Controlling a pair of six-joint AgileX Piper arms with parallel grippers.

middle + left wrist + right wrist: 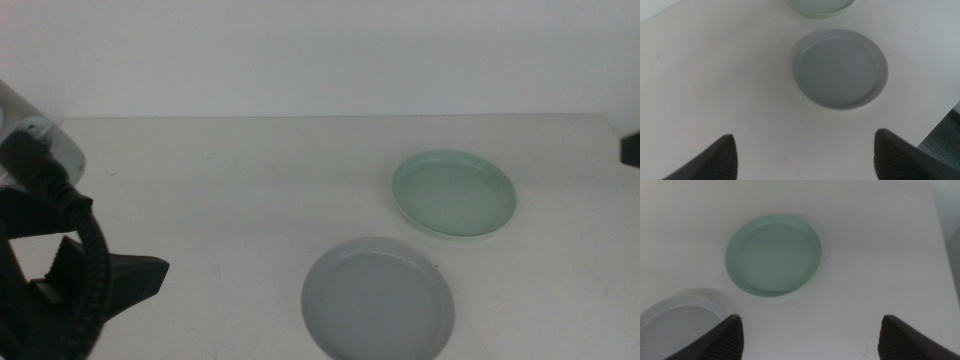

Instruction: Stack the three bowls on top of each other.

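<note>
Nearest me, my left gripper (805,155) hangs over the white table (220,190) with its jaws spread wide and empty, the shallow round grey plastic bowl (840,67) just ahead of it. My right gripper (810,335) is likewise parted and holds nothing, off to the right of the shallow round pale mint green plastic bowl (774,254) farther back. These two bowls sit near each other, not touching; I see no third. Nothing is stacked yet, so I judge all the stacking remains.
</note>
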